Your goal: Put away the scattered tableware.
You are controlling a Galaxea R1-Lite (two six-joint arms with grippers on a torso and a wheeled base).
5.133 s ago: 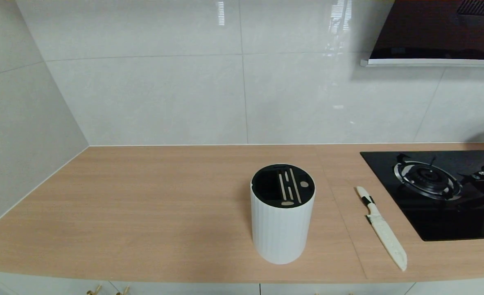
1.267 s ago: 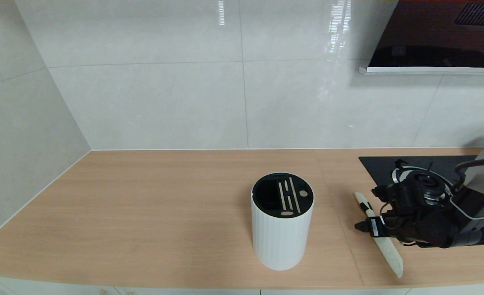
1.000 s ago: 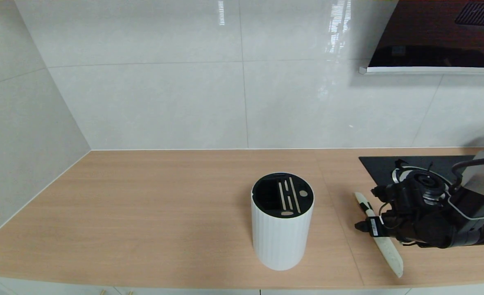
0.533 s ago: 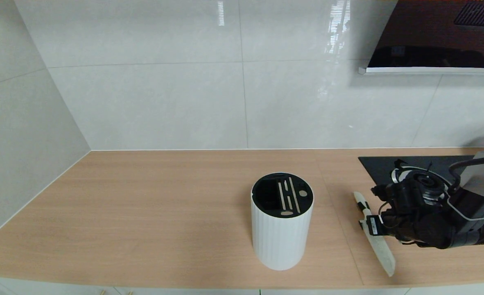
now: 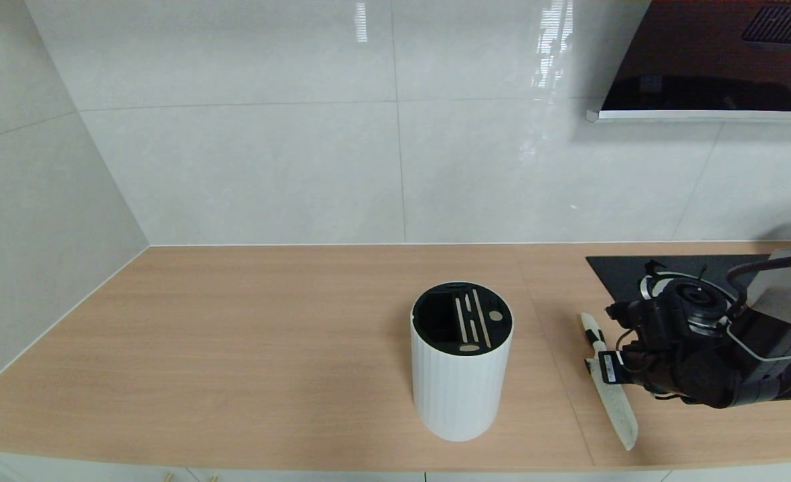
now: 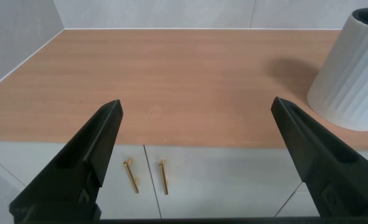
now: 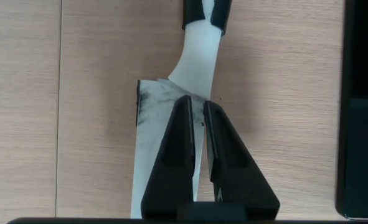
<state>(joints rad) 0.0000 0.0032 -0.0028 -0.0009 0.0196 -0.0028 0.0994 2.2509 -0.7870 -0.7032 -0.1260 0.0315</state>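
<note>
Since the earlier frames, the knife (image 5: 616, 408) is swinging its tip toward the knife holder (image 5: 462, 361), while its handle end is staying close to its former spot and the right gripper (image 5: 606, 369) is remaining on it. At this moment the knife is lying on the wooden counter (image 5: 268, 335), between the holder and the black hob (image 5: 620, 268), with its handle pointing toward the wall and its tip pointing toward the front edge. In the right wrist view the right gripper (image 7: 197, 109) is starting to open its fingers over the blade of the knife (image 7: 199, 59), just behind the point where the blade is widening from the handle. The white ribbed holder is standing upright near the counter's middle, well apart from the knife, with its black slotted top facing up. The left gripper (image 6: 196, 107) is hovering above the front edge of the counter with its fingers spread wide apart and gripping nothing; the holder (image 6: 352, 68) is showing beyond it to one side, and the gold cabinet handles (image 6: 131, 174) are showing below.
</note>
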